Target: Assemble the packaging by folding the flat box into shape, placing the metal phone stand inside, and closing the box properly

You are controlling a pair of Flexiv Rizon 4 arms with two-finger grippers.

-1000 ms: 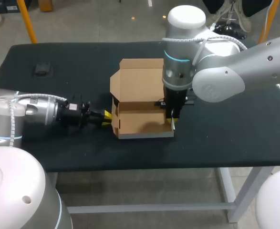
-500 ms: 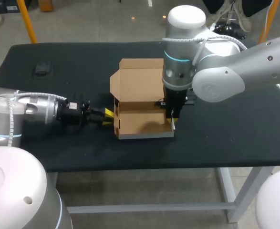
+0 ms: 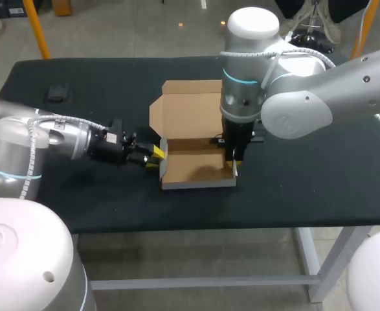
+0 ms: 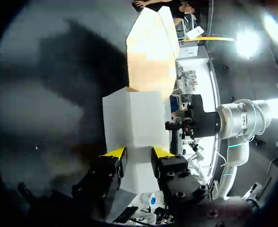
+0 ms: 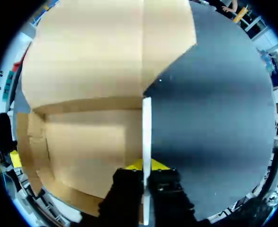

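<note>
Fingers [image 4: 114, 153] of the left gripper [image 3: 155, 154] are only a yellow glint at the left wall of the box [image 3: 196, 170] in the head view, but the left wrist view shows them released and spread, with the wall's white outer face across the gap. The box sits open-topped in the middle of the table [image 3: 306, 175], its lid flap raised behind. The right gripper [image 3: 234, 159] is shadowed under its arm from above, yet the right wrist view shows it clenched on the box's right wall, which stands edge-on between the tips.
</note>
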